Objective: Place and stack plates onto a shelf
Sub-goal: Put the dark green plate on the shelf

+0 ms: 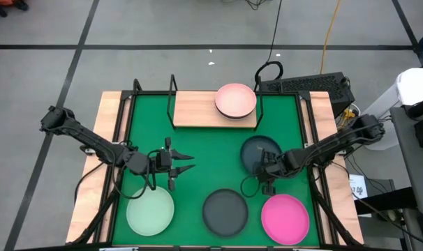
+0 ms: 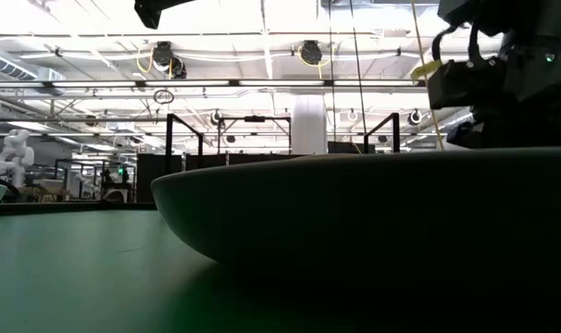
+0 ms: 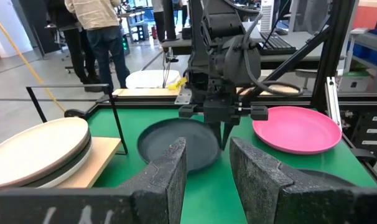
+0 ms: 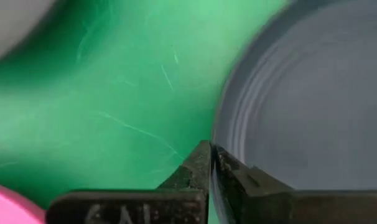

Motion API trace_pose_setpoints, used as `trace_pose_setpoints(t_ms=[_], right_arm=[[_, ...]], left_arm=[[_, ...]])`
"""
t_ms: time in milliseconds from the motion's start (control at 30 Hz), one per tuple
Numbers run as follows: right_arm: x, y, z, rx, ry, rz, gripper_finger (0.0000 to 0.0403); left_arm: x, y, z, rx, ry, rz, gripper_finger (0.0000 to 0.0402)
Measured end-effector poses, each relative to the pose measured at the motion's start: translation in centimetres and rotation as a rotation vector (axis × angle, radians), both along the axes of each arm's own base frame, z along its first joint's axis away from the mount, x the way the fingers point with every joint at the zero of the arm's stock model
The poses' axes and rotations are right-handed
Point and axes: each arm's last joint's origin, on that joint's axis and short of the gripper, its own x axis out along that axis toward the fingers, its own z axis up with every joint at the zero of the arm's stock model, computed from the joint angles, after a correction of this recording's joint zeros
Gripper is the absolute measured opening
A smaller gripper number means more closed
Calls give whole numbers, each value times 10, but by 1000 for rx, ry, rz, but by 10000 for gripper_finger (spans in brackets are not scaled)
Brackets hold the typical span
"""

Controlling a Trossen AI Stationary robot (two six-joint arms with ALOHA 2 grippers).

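The light-wood shelf [image 1: 197, 111] stands at the mat's far side. On its right end sits a stack topped by a pale pink plate [image 1: 235, 101], whose lower plates show in the left wrist view [image 3: 39, 152]. A dark teal plate [image 1: 259, 150] lies flat on the green mat, and my right gripper [image 1: 267, 176] is shut on its near rim. My left gripper [image 1: 189, 162] hovers open over bare mat at centre left, pointing toward the teal plate [image 3: 176, 143]. Pale green [image 1: 150, 211], dark grey [image 1: 225, 211] and hot pink [image 1: 285, 218] plates lie along the near edge. My right gripper pinches the dark teal plate's rim [image 4: 216, 134] on the plate's near side, one finger [image 4: 195, 171] outside the rim on the mat side and the other inside the dish. The fingers come from above, pointing down [image 3: 226, 134]. The plate still looks flat on the mat.
The shelf's black rod frame [image 1: 173, 90] rises at its left end, and the plank's left half is bare. A keyboard [image 1: 306, 85] and cables lie beyond the table's far right. The dark grey plate [image 2: 355, 213] fills the low view. People stand in the room behind [image 3: 92, 25].
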Motion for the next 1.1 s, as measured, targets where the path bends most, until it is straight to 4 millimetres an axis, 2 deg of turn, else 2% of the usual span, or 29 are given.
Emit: trace_pose_setpoints(t_ms=[167, 400, 600, 733, 900, 1000, 1100], right_arm=[[5, 4, 20, 19, -78, 35, 1], [34, 7, 68, -104, -327, 125, 1], [63, -13, 105, -243, -489, 152, 0], [78, -28, 118, -302, -507, 160, 2], [90, -39, 121, -254, -519, 185, 1], [93, -39, 109, -222, -447, 217, 1], [93, -32, 87, -245, -301, 320, 0]], left_arm=[[0, 0, 0, -1, 0, 0, 129], [0, 2, 2, 32, -21, 53, 129], [0, 2, 6, 40, -53, 65, 129], [0, 2, 6, 43, -53, 65, 129], [0, 2, 6, 56, -48, 63, 129], [0, 2, 5, 61, -40, 63, 129], [0, 2, 5, 65, -37, 63, 129]])
